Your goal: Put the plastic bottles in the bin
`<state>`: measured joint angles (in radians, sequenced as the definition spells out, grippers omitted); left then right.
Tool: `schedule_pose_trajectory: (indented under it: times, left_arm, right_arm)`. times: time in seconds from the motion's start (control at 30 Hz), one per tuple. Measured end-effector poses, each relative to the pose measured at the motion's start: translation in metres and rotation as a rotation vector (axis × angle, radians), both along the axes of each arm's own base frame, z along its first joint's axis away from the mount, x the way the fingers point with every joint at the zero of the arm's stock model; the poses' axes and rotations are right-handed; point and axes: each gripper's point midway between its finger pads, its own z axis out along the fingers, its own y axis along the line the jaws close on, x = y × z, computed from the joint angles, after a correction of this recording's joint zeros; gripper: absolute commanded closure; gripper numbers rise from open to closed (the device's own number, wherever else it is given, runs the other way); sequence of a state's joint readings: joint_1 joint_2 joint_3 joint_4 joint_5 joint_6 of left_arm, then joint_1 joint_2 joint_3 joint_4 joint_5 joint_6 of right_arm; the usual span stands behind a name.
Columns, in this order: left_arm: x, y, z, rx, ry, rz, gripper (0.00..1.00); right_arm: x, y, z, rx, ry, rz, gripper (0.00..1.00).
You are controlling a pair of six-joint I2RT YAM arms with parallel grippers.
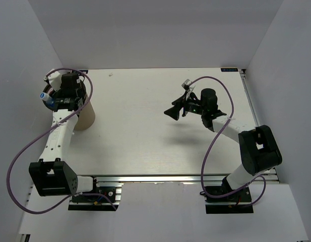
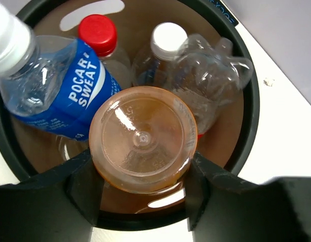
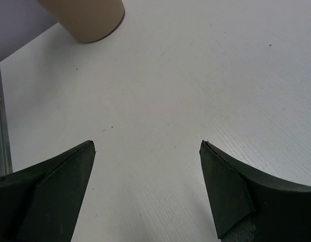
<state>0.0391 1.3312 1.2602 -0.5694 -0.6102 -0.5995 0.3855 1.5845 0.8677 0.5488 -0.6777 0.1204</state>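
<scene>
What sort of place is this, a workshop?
Probably a robot test booth: plain white walls around a white table, two robot arms bolted to its near edge, a bin of bottles.

Bin (image 1: pixel 88 117) mostly hidden under left arm (image 1: pixel 59 137), blue-label bottle (image 2: pixel 64 93) cap cropped, tiny speck (image 2: pixel 268 81) perhaps debris
</scene>
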Motion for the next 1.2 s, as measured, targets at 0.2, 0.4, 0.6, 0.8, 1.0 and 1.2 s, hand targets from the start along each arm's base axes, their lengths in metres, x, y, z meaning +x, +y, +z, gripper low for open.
schedule_pose_trajectory:
  times: [0.2,0.4,0.6,0.8,1.0,1.2]
  left_arm:
    - [-0.002,-0.006,0.011,-0.019,-0.038,-0.037,0.07]
    - [-0.002,-0.014,0.040,-0.023,-0.110,-0.101,0.02]
    - [0.006,-0.016,0.097,0.009,-0.234,-0.135,0.02]
    - [0.013,-0.024,0.177,0.044,-0.407,-0.204,0.02]
    - [0.022,-0.072,0.162,0.011,-0.482,-0.412,0.02]
    - [0.029,-0.190,0.020,-0.049,-0.296,-0.766,0.02]
  right_arm:
    - [-0.001,0.000,0.000,0.004,0.007,0.001,0.11]
    - [-0.001,0.000,0.004,0.008,-0.001,0.000,0.11]
    - [0.003,-0.008,0.024,0.016,-0.028,-0.071,0.11]
    - [0.029,-0.050,0.051,0.057,-0.008,-0.316,0.11]
    - [0.046,-0.107,0.059,0.053,0.050,-0.605,0.11]
    - [0.033,-0.151,0.040,-0.027,0.089,-0.835,0.10]
